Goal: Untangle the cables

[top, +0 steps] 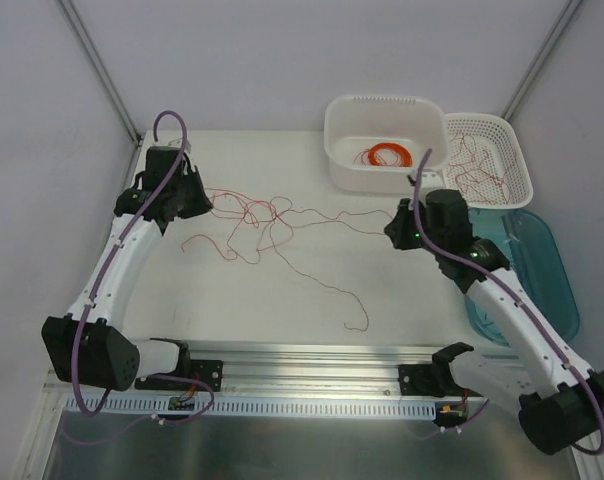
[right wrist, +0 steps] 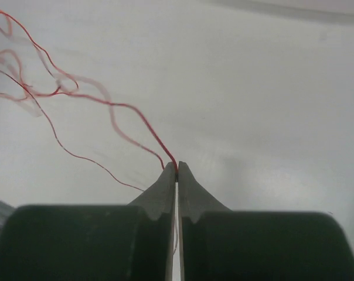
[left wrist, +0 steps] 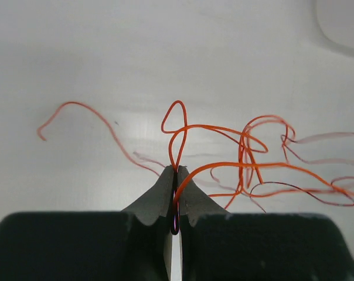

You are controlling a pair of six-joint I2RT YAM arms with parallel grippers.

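Note:
Thin red and orange cables point(top: 257, 215) lie tangled across the middle of the white table, stretched between my two arms, with one long strand point(top: 327, 285) trailing toward the front. My left gripper point(left wrist: 176, 170) is shut on an orange cable point(left wrist: 224, 167) whose loops fan out to its right. At the table's left it appears as a dark head point(top: 204, 195). My right gripper point(right wrist: 177, 166) is shut on a red cable point(right wrist: 139, 114) that runs away up-left to the tangle. It sits right of centre point(top: 394, 222).
A white tub point(top: 385, 140) at the back holds a neatly wound orange ring coil point(top: 384, 155). Beside it a white lattice basket point(top: 490, 160) holds loose red wires. A teal basket stands at the right edge, partly under my right arm.

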